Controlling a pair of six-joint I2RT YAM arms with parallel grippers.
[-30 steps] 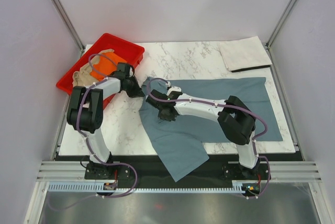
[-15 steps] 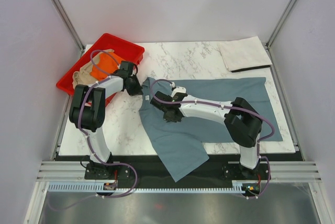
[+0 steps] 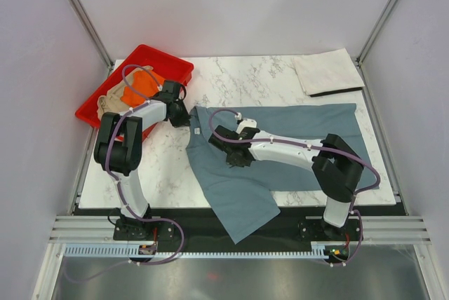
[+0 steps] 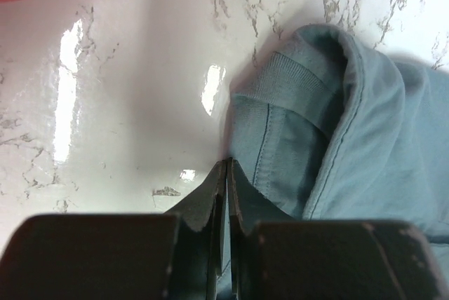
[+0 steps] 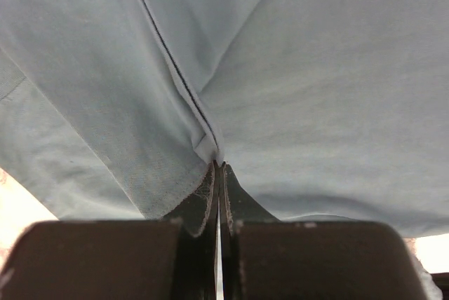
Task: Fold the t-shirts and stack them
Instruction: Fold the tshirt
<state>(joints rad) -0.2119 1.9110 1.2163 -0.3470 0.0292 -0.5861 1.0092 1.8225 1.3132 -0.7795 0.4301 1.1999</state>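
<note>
Slate blue-grey cotton t-shirt [image 3: 302,121] lay spread over the middle and right of the white marble-patterned table [image 3: 245,76], one end hanging off the near edge between the two arm bases. The left gripper [image 3: 184,116] sat at the shirt's left end, just beside the ribbed collar [image 4: 287,79]. Its jaws were pressed together, and from the left wrist view they appeared to pinch a thin edge of the cloth. The right gripper [image 3: 237,158] sat further towards the near edge, on the shirt's body, with its jaws clamped on a small raised fold along a stitched seam [image 5: 168,62].

At the far left corner a red plastic tray [image 3: 151,51] held a bright orange shirt [image 3: 140,86] and a tan-beige shirt [image 3: 112,100], both unfolded. A pale off-white folded shirt [image 3: 326,72] rested at the far right corner.

The cloth looked light, limp and prone to bunching, so it would likely sag and drag wherever it was not held. Hems, seams and the collar band seemed the surest places to grip, since the doubled fabric gives the fingers something thicker to bite. A pinch on a single layer might slip, or lift only the top sheet
</note>
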